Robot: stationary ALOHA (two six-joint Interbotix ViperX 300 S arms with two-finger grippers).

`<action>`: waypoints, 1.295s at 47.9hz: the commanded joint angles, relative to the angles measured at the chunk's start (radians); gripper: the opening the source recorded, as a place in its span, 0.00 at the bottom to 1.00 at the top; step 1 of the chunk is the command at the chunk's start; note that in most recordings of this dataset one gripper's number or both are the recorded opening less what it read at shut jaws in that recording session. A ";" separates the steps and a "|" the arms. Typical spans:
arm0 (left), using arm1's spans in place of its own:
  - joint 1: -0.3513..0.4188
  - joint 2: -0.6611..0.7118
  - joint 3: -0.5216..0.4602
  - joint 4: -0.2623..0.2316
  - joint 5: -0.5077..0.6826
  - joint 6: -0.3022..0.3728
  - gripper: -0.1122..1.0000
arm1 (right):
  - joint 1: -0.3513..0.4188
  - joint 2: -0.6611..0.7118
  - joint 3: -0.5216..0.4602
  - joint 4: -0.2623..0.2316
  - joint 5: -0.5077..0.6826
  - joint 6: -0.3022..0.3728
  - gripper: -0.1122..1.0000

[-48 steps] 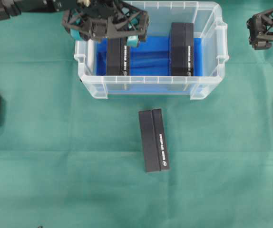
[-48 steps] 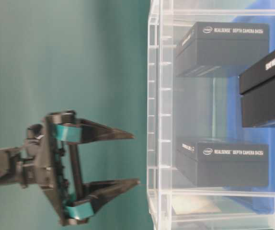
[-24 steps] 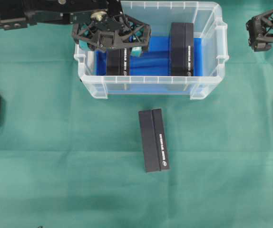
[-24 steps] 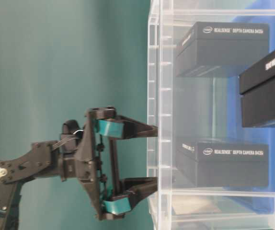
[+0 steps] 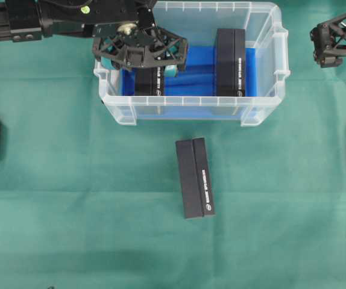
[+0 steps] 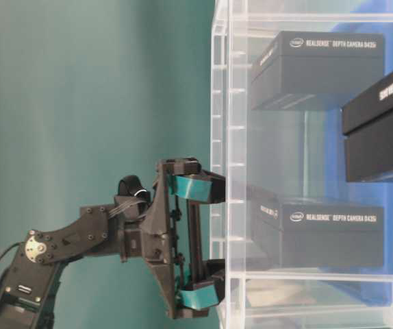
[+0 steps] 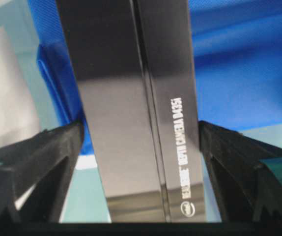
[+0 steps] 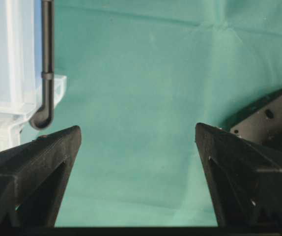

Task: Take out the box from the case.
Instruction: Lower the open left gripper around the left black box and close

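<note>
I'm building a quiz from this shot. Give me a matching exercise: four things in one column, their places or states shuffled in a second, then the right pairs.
Things:
1. left gripper
2. right gripper
3. box on the cloth
4. right-hand box in the case

Places or states:
A. lies outside the case, on the green cloth
B. open, over the left-hand box in the case, fingers either side of it
C. open, off to the side beyond the case's right end, over bare cloth
D. stands inside the case on the blue lining, no gripper near it

Pairs: 1-B, 2-C, 3-A, 4-D
</note>
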 commanded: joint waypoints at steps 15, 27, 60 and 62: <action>0.011 -0.011 0.032 0.000 -0.052 -0.003 0.94 | 0.008 -0.005 -0.009 0.005 -0.017 0.006 0.93; 0.015 -0.005 0.044 0.000 -0.051 0.003 0.94 | 0.009 -0.003 -0.009 0.005 -0.017 0.006 0.93; 0.012 -0.020 0.034 -0.035 -0.110 0.005 0.66 | 0.011 -0.005 -0.009 0.005 -0.021 0.002 0.93; 0.012 -0.020 0.034 -0.035 -0.109 0.003 0.66 | 0.011 -0.005 -0.011 0.006 -0.021 0.002 0.93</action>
